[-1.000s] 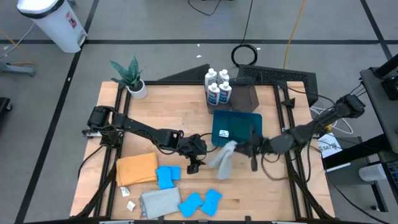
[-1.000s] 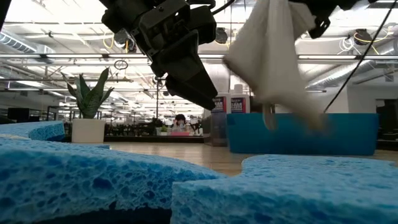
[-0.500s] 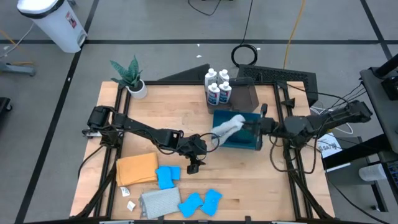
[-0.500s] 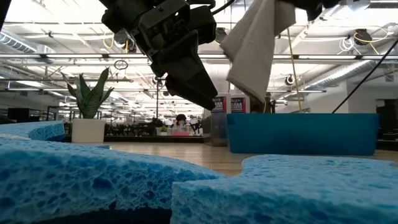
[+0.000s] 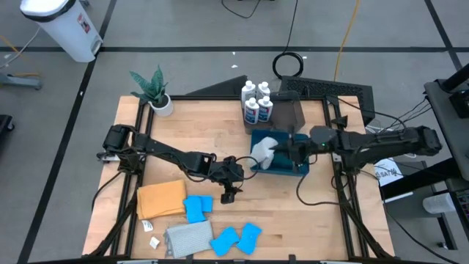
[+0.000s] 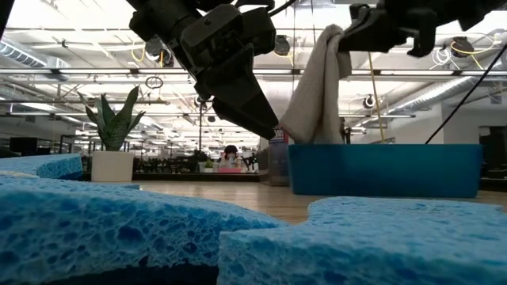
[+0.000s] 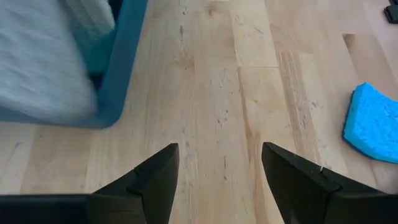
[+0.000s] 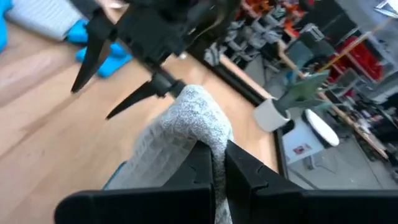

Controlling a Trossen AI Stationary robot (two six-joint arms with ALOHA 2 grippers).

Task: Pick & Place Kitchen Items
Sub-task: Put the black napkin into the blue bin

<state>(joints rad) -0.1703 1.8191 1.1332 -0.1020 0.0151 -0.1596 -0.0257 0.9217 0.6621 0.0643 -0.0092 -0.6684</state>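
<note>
Right gripper (image 5: 287,150), centre-right of the high view, clamped on a grey cloth (image 5: 263,150) hanging over the blue bin (image 5: 300,168); not yet let go. Left gripper (image 5: 229,192), centre frame, jaws apart, empty. Left to move, I judge: four bottles (image 5: 256,101) upper centre; orange cloth (image 5: 160,198), sponges (image 5: 198,207), second grey cloth (image 5: 188,237) lower left.
</note>
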